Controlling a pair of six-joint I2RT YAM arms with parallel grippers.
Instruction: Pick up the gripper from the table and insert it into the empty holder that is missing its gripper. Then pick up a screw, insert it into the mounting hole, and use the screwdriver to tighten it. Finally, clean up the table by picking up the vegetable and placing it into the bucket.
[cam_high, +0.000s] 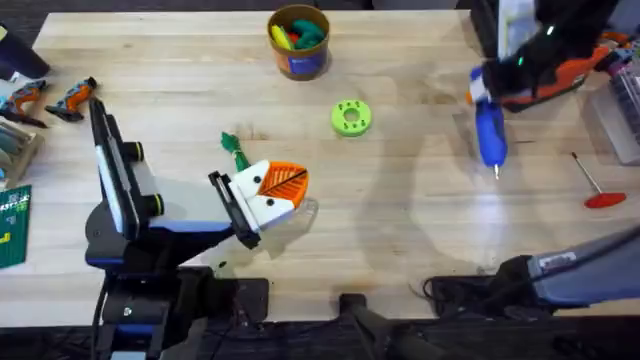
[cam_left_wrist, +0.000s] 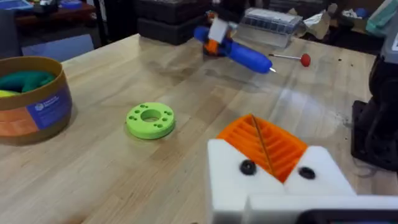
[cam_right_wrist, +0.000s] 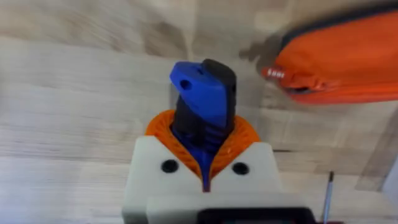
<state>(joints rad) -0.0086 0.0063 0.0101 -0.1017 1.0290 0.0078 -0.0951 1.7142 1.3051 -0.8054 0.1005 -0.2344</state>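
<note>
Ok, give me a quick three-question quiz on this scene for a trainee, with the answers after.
1. True or false: the right gripper is shut on the screwdriver.
2. Which lies closer to the left gripper: (a) the vegetable or (b) the bucket?
3. Name the colour of the round disc with holes on the table.

Key:
1. True.
2. (a), the vegetable; it lies just beside the gripper.
3. Lime green.

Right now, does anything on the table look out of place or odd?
Mostly no. The vegetable lies loose on the table beside the left tool, not in the bucket. The right tool holds the screwdriver tip down over bare table.
</note>
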